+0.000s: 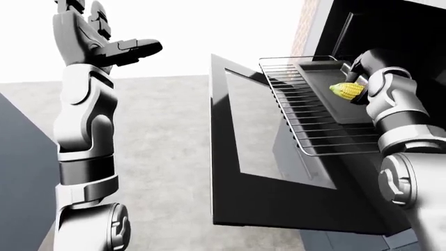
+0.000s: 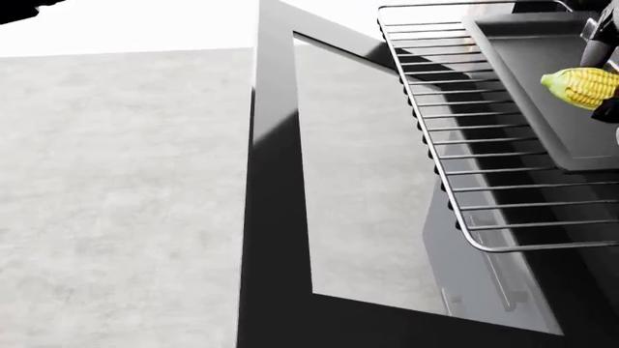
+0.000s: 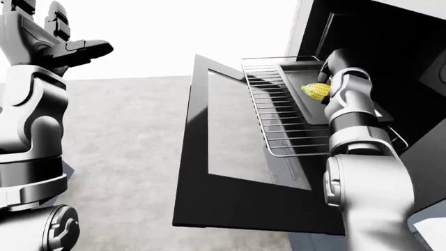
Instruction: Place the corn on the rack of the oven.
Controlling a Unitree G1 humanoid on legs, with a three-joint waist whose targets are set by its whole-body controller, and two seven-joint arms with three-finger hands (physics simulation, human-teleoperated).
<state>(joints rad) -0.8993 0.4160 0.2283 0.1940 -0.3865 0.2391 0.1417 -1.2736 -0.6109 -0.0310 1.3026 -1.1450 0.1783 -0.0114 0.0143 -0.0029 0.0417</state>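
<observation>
Right hand (image 1: 362, 68), dark-fingered at the end of the grey-white right arm, reaches into the mouth of the black oven and carries the yellow ear of corn (image 2: 580, 87). Its fingers are mostly hidden behind the forearm in both eye views, but the dark shapes above and below the cob in the head view look like fingers closed round its far end, so I judge it is grasping the corn rather than merely resting beside it.

The corn hangs over the dark flat baking tray (image 2: 542, 94) that sits on the pulled-out silver wire rack (image 2: 455, 130). Whether the cob already touches the tray or hovers just above it cannot be told from these views. Its long axis runs roughly left to right in the head view, across the tray's width, with the pale tip pointing left toward the bare wires and the held end toward the right edge of the view.

That is the relation the next move depends on: the bare part of the rack lies to the left of and below the corn in the head view, on the side the free tip points to, while the tray lies directly beneath it. The open glass-paned oven door (image 2: 281, 181) hangs below the rack.

Left hand (image 1: 129, 47) is raised high with fingers spread and nothing in it, well apart from the oven, so the right hand is plainly the nearer one.
</observation>
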